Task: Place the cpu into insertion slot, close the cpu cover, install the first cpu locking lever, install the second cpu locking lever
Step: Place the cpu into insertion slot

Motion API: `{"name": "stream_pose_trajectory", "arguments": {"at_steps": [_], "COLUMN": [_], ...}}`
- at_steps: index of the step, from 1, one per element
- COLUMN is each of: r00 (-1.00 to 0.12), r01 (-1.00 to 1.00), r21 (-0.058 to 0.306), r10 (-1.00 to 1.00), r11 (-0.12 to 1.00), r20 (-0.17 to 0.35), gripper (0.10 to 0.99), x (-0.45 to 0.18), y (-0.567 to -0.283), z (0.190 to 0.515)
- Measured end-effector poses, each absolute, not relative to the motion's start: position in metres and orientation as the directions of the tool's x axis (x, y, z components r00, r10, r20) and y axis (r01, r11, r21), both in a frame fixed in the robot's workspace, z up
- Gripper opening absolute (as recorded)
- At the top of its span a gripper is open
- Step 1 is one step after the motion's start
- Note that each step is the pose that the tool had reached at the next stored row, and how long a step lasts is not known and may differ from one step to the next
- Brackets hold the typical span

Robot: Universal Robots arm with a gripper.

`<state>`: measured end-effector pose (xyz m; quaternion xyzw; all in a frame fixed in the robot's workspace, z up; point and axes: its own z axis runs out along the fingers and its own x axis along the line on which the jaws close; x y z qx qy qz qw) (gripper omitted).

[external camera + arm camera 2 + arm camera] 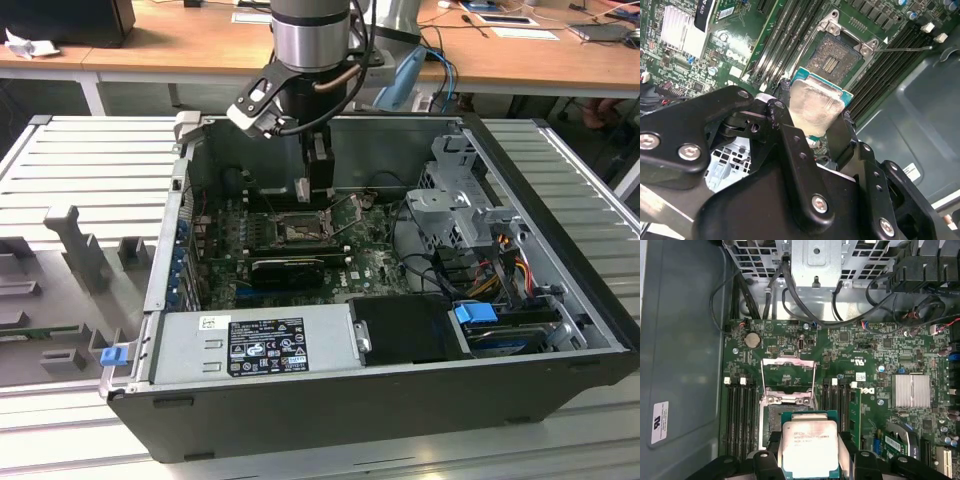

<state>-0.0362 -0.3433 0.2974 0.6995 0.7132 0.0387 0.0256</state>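
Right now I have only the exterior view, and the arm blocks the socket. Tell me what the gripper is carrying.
Observer: The gripper is shut on the cpu, with a finger on each of two opposite edges and the metal top facing the wrist cameras.
Operator: Report the cpu cover.
Observer: In the first wrist view the cpu cover is swung open, off the insertion slot.
Operator: Confirm whether the chip is seated.
Observer: Not seated. In the second wrist view the slot's contact field lies bare, and the cpu hangs apart from it.
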Motion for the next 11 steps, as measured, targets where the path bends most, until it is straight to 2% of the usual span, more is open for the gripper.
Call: {"name": "stream_pose_trajectory", "arguments": {"at_steps": [11], "r00": [-0.02], "r01": [0.996], "r21": [0.091], "r10": [1.0], "r11": [0.018], "r20": [0.018], "gripper": [0.529], "x": [-0.039], "y": [-0.343], "z": [0.282]}}
